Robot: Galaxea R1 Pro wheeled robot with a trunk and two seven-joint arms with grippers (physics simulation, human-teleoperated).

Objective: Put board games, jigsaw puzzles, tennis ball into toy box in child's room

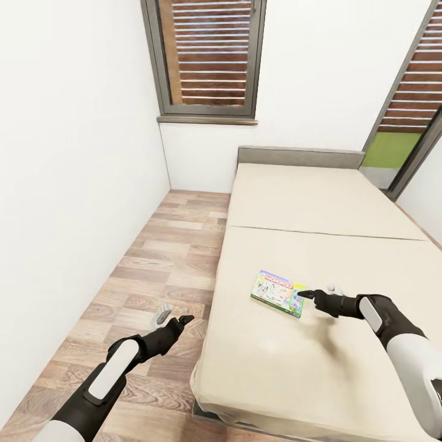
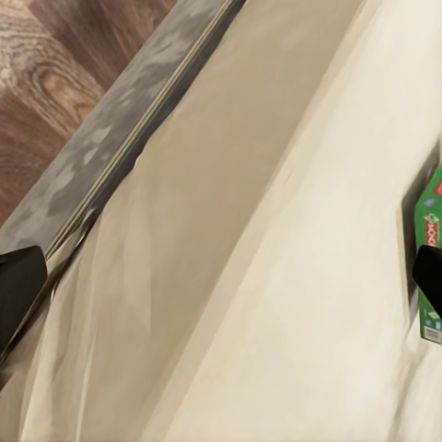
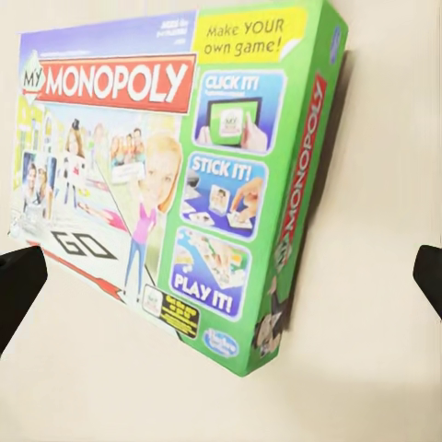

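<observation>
A green-edged Monopoly board game [image 1: 279, 293] lies flat on the beige bed [image 1: 319, 209], near its front half. My right gripper [image 1: 319, 291] hovers open just right of the box, close to its right end. In the right wrist view the Monopoly cover [image 3: 175, 175] fills the space ahead of the right gripper [image 3: 221, 276], whose fingertips [image 3: 18, 281] stand wide apart with nothing between them. My left gripper [image 1: 174, 318] is open over the floor beside the bed's left edge. The left wrist view shows the mattress side and a sliver of the board game [image 2: 429, 221]. The table and toy box are out of view.
A strip of wood-plank floor [image 1: 166, 258] runs between the white left wall [image 1: 67, 184] and the bed. A low grey headboard [image 1: 301, 157] stands against the far wall under a slatted shutter window [image 1: 209, 55]. A second shuttered opening [image 1: 411, 104] is at the right.
</observation>
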